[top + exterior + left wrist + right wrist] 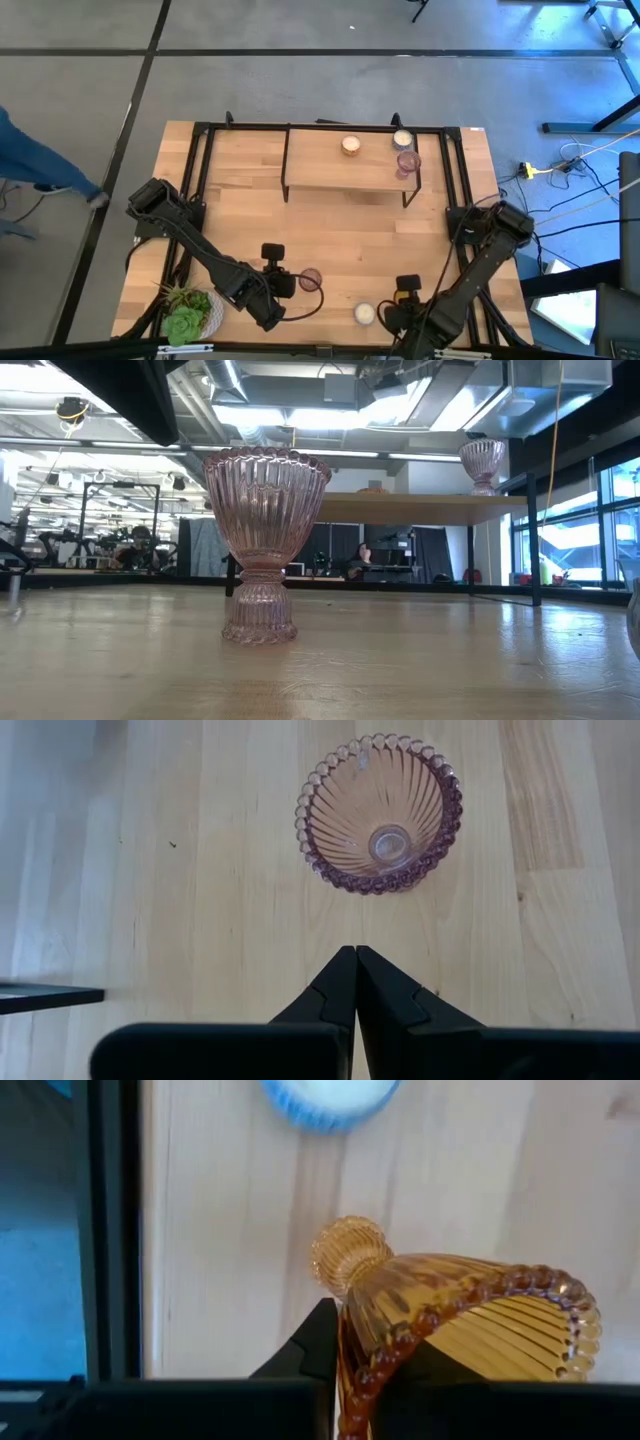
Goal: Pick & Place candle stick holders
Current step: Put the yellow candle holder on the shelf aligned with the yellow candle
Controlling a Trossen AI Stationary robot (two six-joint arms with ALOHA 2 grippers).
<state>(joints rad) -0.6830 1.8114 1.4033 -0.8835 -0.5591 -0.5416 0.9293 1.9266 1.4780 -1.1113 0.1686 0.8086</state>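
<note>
Right wrist view: I see my right gripper (345, 1365) clamped on the beaded rim of the amber cup (470, 1315), cup tipped on its side, a whitish cup (328, 1098) just ahead of it. Left gripper (356, 965) pinched fully together, holding nothing; a pink cup (379, 812) stands upright just ahead of its tips, apart.

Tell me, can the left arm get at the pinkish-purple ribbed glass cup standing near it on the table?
Probably yes. The pinkish-purple ribbed glass cup stands upright just ahead of the left gripper, with only bare wooden table between them. Its jaws are shut, so they must open first.
</note>
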